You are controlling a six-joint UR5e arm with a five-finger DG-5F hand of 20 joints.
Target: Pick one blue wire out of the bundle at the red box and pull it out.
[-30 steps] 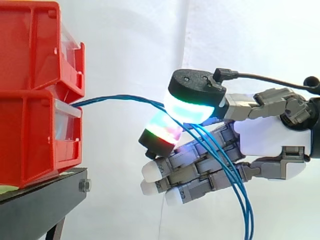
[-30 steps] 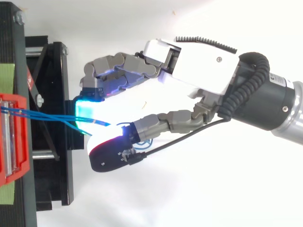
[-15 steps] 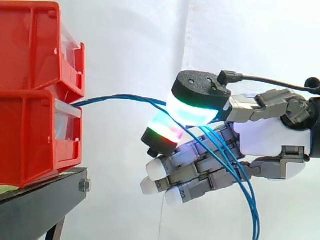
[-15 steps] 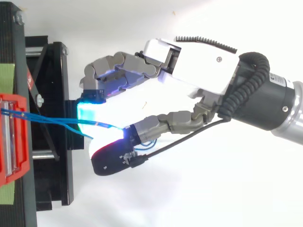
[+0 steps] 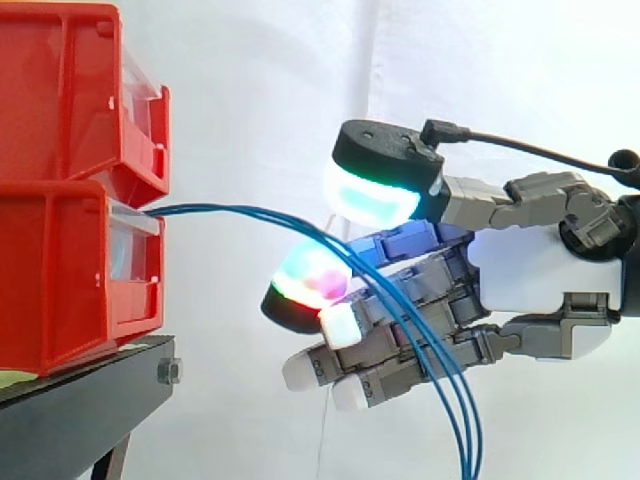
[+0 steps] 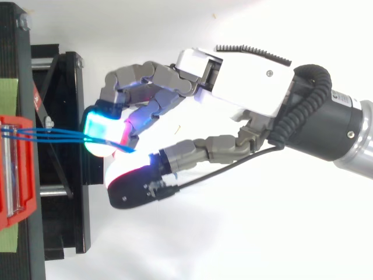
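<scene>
Your hand (image 5: 520,270) sits at the right of the side view, level with the lower bin (image 5: 60,280) and apart from it, before the white curtain (image 5: 260,80). The blue wires (image 5: 240,212) pass through the hand, but you cannot tell whether it grips them or only lets them run by. They leave the top of the lower bin's front, just under the upper bin (image 5: 60,90), arch across the open gap, enter the hand and drop away below it. From above, the wires (image 6: 58,135) lie close together, cross the black stand (image 6: 64,87) and meet the hand (image 6: 233,76) at the stand's edge. Both red bins stand stacked on the stand, set back to the left of that edge.
</scene>
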